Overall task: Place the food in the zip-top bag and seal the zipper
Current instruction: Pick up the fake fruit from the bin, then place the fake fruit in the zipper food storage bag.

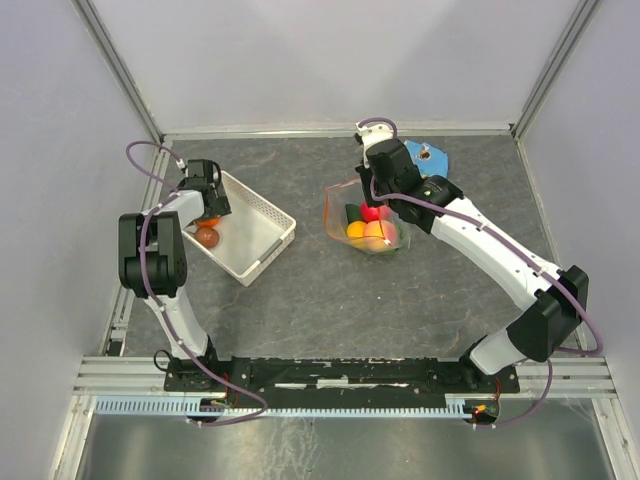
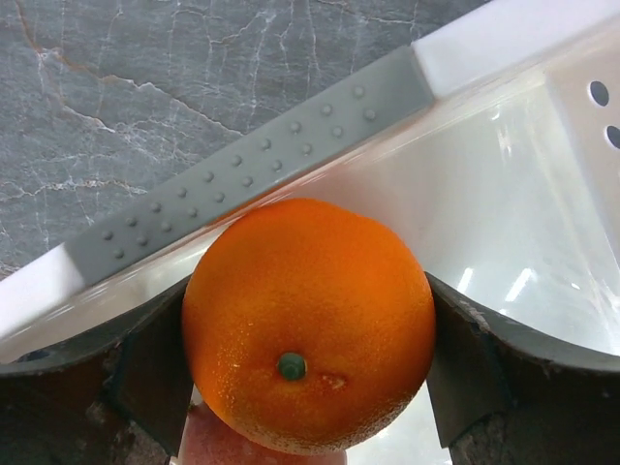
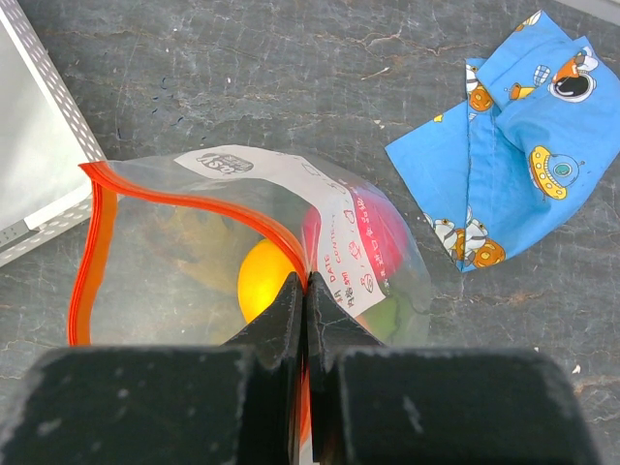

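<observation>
Right claw [image 3: 306,293] clamped on zipper [image 3: 194,202]

One white lattice basket [image 1: 262,215], one clear zip-top bag [image 3: 165,271], one blue printed cloth [image 3: 513,165], two robot arms [image 1: 500,260]. Six toy fruits [image 1: 372,212] showed: four in the bag, two at the basket, among them one orange toy fruit [image 2: 308,325].
</observation>
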Controlling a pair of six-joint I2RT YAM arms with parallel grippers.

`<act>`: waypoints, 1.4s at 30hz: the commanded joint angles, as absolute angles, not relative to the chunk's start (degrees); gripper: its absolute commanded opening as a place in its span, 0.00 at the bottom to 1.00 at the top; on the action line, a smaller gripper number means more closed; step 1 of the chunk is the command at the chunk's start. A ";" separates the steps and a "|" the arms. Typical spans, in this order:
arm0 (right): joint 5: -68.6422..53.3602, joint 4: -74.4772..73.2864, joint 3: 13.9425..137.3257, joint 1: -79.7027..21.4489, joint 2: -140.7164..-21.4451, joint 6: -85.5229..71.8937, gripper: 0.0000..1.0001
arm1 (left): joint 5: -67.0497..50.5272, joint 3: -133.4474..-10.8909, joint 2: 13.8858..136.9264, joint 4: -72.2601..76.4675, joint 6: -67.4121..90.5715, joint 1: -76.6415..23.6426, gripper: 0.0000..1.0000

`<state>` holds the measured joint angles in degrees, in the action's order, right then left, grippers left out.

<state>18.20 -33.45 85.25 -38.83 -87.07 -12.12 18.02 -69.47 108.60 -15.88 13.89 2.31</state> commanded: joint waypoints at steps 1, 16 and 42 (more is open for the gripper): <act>18.80 -32.07 85.93 -38.52 -86.93 -12.22 0.04 | 16.76 -71.27 107.20 -13.59 11.69 2.59 0.80; 18.28 -32.86 87.24 -38.57 -87.97 -12.64 0.04 | -0.62 -65.34 89.07 -14.24 12.98 -0.79 0.57; 14.97 -33.84 89.03 -38.55 -87.51 -13.86 0.04 | -28.33 -53.88 68.64 16.66 2.47 -25.61 0.60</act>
